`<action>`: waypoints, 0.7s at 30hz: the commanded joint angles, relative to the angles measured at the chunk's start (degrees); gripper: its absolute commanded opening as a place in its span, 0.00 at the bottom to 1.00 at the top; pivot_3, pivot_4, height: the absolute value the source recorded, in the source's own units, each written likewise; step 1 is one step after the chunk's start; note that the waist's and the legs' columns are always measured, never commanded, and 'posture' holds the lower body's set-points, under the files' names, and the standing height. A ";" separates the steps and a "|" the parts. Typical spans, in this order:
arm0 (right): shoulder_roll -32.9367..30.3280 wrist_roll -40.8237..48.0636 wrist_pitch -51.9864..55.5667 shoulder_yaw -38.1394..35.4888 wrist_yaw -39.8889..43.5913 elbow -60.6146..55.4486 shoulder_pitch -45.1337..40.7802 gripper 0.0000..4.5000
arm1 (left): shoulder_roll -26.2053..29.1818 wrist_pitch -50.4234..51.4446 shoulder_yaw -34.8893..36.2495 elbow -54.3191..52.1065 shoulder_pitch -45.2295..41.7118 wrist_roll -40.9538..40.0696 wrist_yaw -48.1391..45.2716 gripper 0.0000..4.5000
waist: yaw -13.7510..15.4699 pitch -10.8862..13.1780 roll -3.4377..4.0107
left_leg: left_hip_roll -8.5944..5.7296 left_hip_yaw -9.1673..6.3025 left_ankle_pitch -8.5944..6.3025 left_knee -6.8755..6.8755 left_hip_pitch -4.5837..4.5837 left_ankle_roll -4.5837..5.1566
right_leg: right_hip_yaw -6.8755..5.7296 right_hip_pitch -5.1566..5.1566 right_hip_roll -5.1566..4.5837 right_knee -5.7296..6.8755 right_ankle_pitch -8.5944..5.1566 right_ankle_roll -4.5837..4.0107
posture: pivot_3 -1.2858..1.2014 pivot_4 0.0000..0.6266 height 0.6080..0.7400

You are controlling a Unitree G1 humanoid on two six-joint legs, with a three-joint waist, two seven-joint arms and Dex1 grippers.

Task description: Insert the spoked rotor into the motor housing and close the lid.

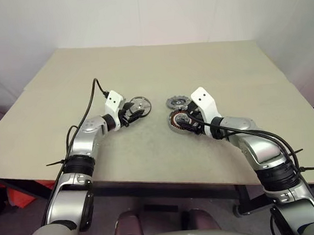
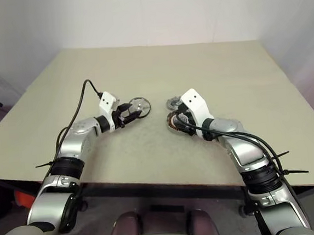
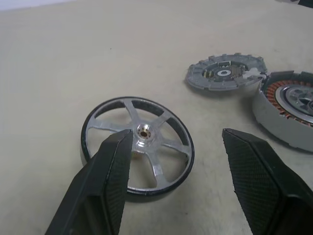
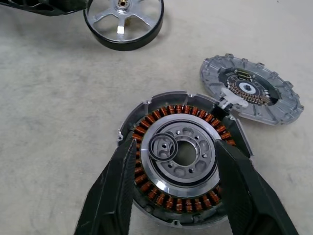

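The spoked rotor [image 3: 146,161], a shiny silver wheel with a dark rim, lies flat on the table. My left gripper [image 3: 178,132] is open low over it: one finger [image 3: 110,166] covers its near edge and the other stands beside its rim. The motor housing [image 4: 182,161], with its ring of copper windings, holds one thin dark ring on its silver centre. My right gripper [image 4: 176,143] is open, its fingertips spread over the winding ring; I cannot tell if they touch it. The lid [image 4: 252,90], grey and notched, lies flat against the housing's far side.
The beige table [image 1: 157,57] stretches wide beyond the parts. Rotor [image 1: 140,105], lid [image 1: 176,101] and housing [image 1: 175,120] sit close together near the middle. My left gripper [image 4: 44,6] shows next to the rotor in the right wrist view. The table's front edge is near my arms.
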 commanded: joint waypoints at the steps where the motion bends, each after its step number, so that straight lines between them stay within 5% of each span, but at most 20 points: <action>1: -0.16 -0.63 -1.00 -0.20 -0.28 -0.30 -1.71 0.65 | 0.52 -0.13 0.46 -2.70 -0.46 -0.99 0.37 0.69 | 0.01 0.00 0.00 | -0.01 0.00 0.01 -0.05 0.00 -0.01 | -0.01 0.00 0.00 -0.02 0.00 0.00 | 0.52 0.00 1.00; 18: 1.22 -1.75 -2.68 1.70 0.53 4.35 -2.07 0.65 | 1.67 0.09 0.70 -4.09 0.93 -1.11 1.55 0.69 | -0.02 0.00 0.00 | -0.01 0.00 0.04 -0.17 0.04 -0.07 | -0.04 0.01 0.00 -0.08 0.00 0.00 | 0.52 0.00 1.00; 21: 1.35 -1.67 -2.61 1.51 0.48 4.31 -2.12 0.52 | 1.55 -0.03 0.36 -4.19 1.27 -0.86 1.66 0.69 | -0.02 0.00 0.00 | -0.01 0.00 0.04 -0.17 0.05 -0.07 | -0.04 0.01 0.00 -0.07 0.00 0.00 | 0.52 0.00 1.00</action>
